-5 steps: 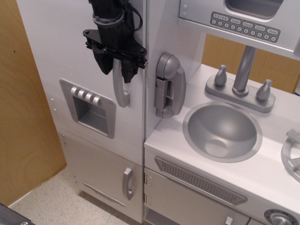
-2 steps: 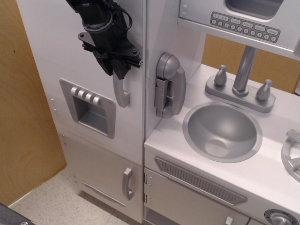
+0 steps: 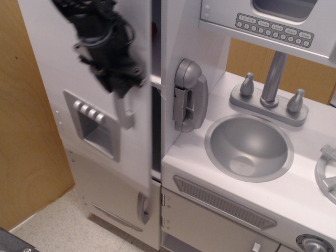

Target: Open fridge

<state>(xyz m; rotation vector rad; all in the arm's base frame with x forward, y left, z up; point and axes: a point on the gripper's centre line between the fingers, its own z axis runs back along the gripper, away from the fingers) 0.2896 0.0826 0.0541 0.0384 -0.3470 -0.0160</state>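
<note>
Gripping the grey handle [image 3: 124, 111], the blurry black gripper [image 3: 119, 84] has its fingers pinched around the top; fridge [image 3: 63, 63] door at left is cracked open, dark gap along its right edge.

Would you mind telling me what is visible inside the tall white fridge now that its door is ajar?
Through the dark gap beside the tall white fridge door, only a white shelf edge and a bit of something red above it show. Anything else stored inside is hidden by the door and shadow.
</note>
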